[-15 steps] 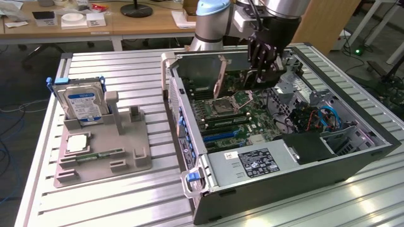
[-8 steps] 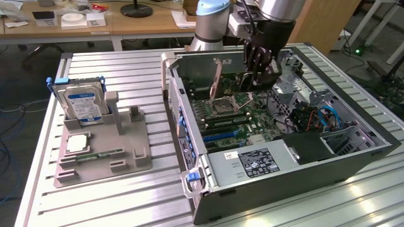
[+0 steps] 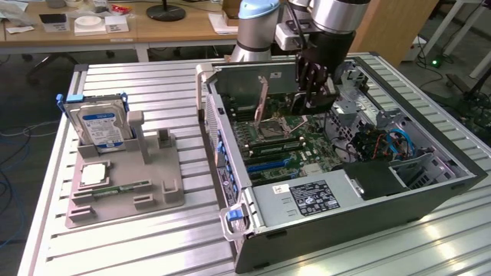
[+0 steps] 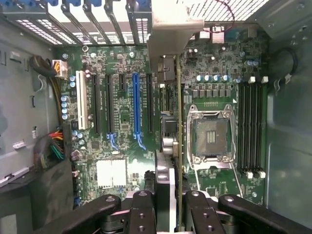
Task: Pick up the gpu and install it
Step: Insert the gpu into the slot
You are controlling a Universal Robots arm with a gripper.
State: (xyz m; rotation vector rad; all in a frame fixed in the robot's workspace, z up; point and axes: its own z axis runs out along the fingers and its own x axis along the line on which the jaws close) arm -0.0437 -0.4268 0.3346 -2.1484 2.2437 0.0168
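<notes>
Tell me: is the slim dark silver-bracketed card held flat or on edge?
On edge: the gpu shows its thin side in the gripper.

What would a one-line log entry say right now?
gripper: shut on gpu | gpu: edge-on above motherboard | place: inside open computer case

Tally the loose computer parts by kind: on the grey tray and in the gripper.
Boxy silver hard drive with blue-white label: 1
Flat square silver chip: 1
Narrow green memory stick: 1
Dark gpu card with silver bracket, in the gripper: 1
Total: 4
</notes>
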